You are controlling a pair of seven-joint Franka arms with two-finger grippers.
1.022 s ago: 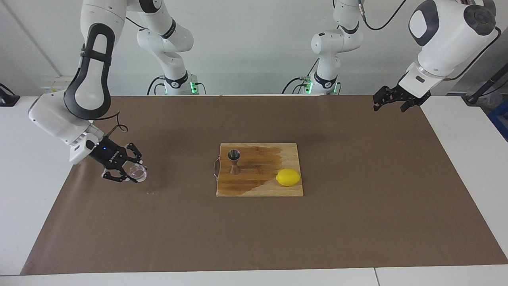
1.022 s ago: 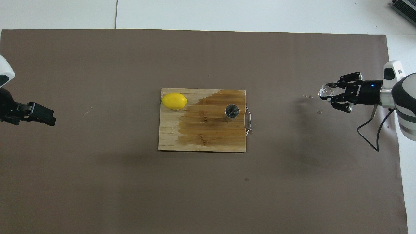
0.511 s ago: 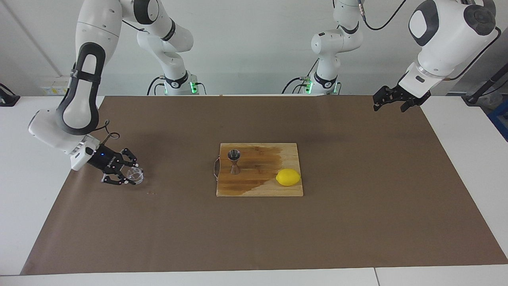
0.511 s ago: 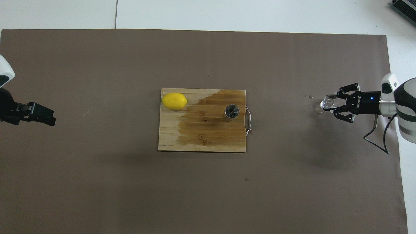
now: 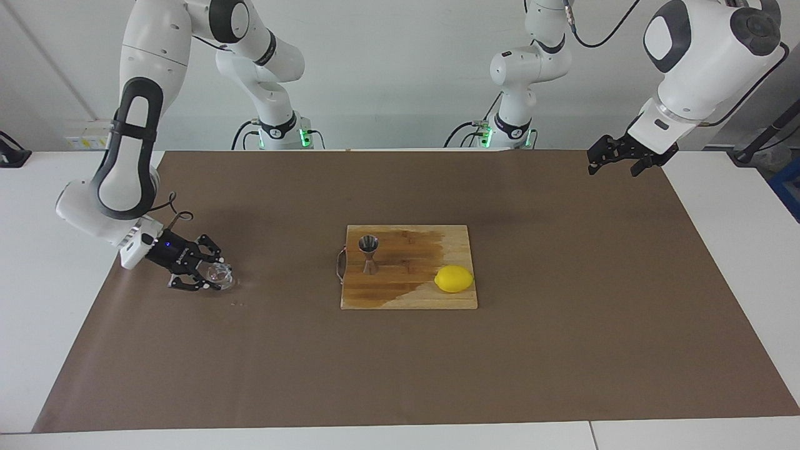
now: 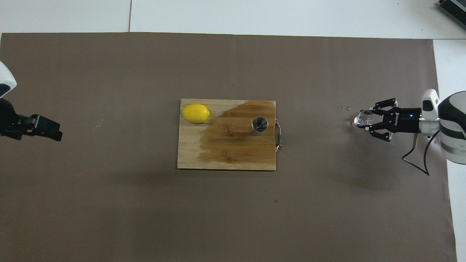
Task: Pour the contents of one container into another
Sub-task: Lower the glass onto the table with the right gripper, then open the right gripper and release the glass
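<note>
Right gripper (image 5: 209, 279) grasping glass cup (image 5: 220, 274), low at mat (image 5: 400, 375); left gripper open and empty.

Clear glass cup (image 5: 219, 274) clamped in right gripper (image 5: 209, 278) low at the brown mat (image 5: 400, 375), steel jigger (image 5: 369, 254) upright on cutting board (image 5: 409, 294) beside lemon (image 5: 454, 279), left gripper (image 5: 609, 159) raised over mat's left side

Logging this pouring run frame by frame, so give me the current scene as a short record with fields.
right pincer: shut on the glass cup, low at the brown mat, right arm's end
left pincer: waiting over the mat's left-arm end
jigger: upright on the cutting board
lemon: on the board, beside the jigger
board surface: partly dark, wet-looking
</note>
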